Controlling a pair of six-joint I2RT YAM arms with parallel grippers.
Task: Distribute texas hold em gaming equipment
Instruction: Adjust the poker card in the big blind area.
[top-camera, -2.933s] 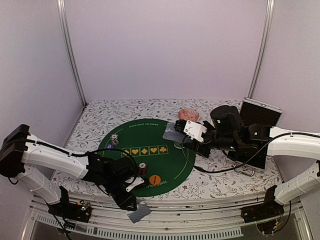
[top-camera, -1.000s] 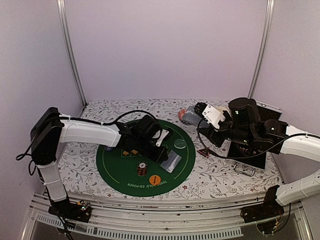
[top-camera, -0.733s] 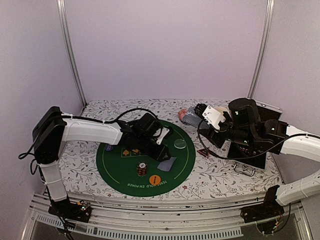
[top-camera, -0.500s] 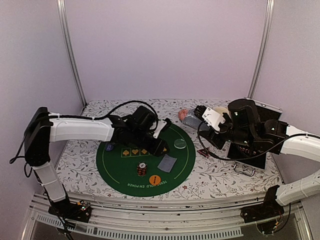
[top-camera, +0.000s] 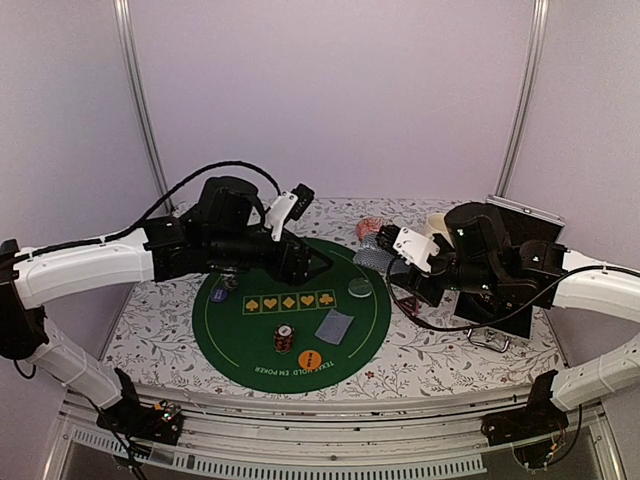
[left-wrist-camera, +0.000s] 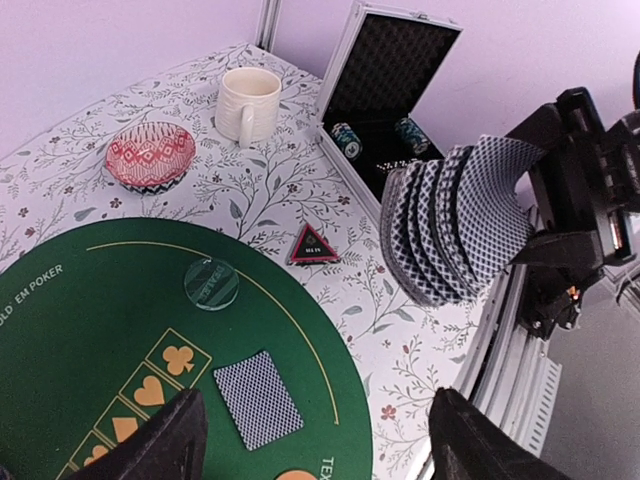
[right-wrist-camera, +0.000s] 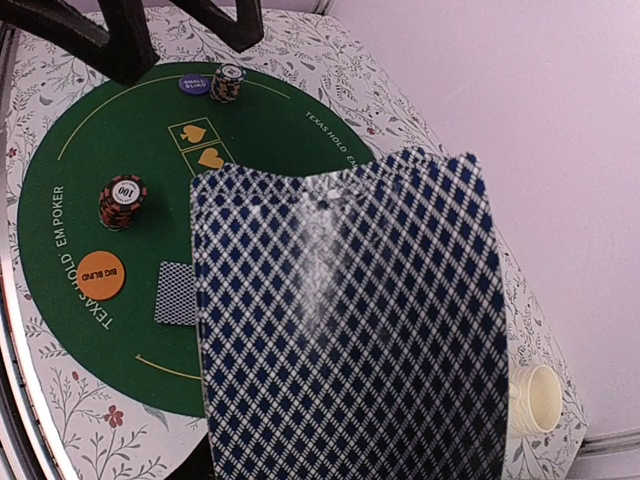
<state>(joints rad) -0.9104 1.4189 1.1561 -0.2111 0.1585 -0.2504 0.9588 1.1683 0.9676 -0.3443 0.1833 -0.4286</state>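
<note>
Left pincer (left-wrist-camera: 320, 445) hangs open, empty, above the mat (left-wrist-camera: 60, 330); one card (left-wrist-camera: 258, 413) lies lower centre. Right pincer (top-camera: 397, 266) grips the fanned deck (right-wrist-camera: 350, 330) (right of frame). I'd pinch only its outermost, by the edge.

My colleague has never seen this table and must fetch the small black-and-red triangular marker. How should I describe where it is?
Start at the round green felt poker mat. Just off its edge, on the flowered tablecloth towards the open metal case, lies the black-and-red triangular marker. It is the only triangle: the nearest piece, a pale-green button on the mat, is round.
</note>
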